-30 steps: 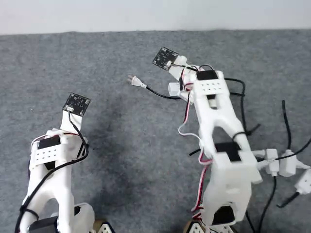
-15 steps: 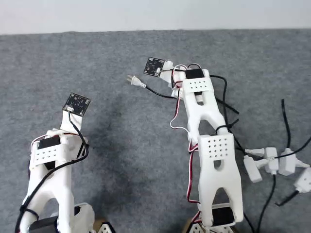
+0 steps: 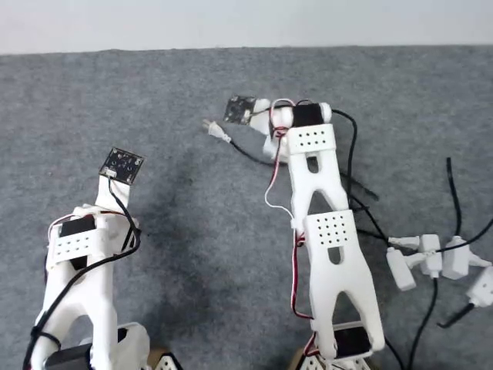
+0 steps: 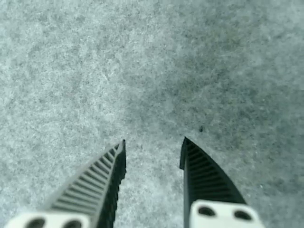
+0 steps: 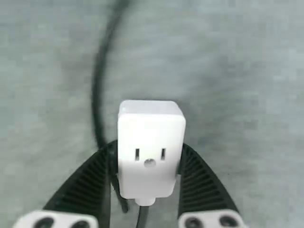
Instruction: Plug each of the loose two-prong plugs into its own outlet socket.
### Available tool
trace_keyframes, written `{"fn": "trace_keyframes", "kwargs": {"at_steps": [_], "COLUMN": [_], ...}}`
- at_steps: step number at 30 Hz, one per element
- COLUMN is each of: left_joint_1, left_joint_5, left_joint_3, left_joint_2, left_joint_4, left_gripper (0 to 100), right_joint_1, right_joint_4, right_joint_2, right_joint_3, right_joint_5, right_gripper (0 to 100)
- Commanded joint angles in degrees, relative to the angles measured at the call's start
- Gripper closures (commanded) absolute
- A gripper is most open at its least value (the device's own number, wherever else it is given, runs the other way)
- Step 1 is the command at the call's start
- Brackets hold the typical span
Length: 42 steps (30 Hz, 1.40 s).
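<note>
Gripped between the fingers [image 5: 95, 180] of the right gripper [image 5: 148, 149]: a white outlet socket [image 5: 151, 133], two slots and a round hole on its face. Near this socket on the grey carpet [image 3: 154, 85]: the loose two-prong plug [image 3: 215, 129]. Farther off, left gripper [image 4: 153, 142] with fingers parted.

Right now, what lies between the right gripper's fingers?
A white outlet socket, gripped on both sides by the right gripper; the right wrist view shows it.
</note>
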<state>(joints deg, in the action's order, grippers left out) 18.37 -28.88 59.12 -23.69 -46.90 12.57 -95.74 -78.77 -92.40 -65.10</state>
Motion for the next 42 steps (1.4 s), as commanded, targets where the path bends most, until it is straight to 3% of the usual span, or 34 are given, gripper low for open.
{"fn": "trace_keyframes", "kwargs": {"at_steps": [1,4,14,19,25,34,38,42], "left_joint_1": [-0.3,-0.3,-0.3,-0.3,-0.2,-0.2,-1.8,-4.4], "left_joint_5": [-0.6,-0.6,-0.6,-0.6,-0.6,-0.6,-0.2,8.1], "left_joint_3": [-0.6,-0.7,-0.7,-0.7,-0.6,-0.5,-0.9,-2.3], "left_joint_2": [-1.6,-1.6,-1.6,-1.6,-1.7,-1.7,-2.0,-2.1], "left_joint_4": [0.4,0.4,0.5,0.5,0.4,0.1,-3.6,-11.3], "left_gripper": [82,82,82,82,83,83,82,82], "right_joint_1": [1.7,1.6,4.0,6.3,14.5,16.8,16.8,18.7], "right_joint_4": [-7.4,-7.4,-7.5,-7.5,-5.8,17.2,28.4,42.0], "right_joint_2": [10.9,18.1,44.8,58.5,74.2,84.0,84.0,83.6], "right_joint_3": [-3.3,-3.9,9.3,29.5,62.5,94.2,104.0,112.4], "right_joint_5": [3.3,13.8,34.3,40.2,45.5,66.1,72.3,75.4], "right_gripper": [98.9,99.0,99.0,99.0,99.0,99.0,98.7,98.2]}}
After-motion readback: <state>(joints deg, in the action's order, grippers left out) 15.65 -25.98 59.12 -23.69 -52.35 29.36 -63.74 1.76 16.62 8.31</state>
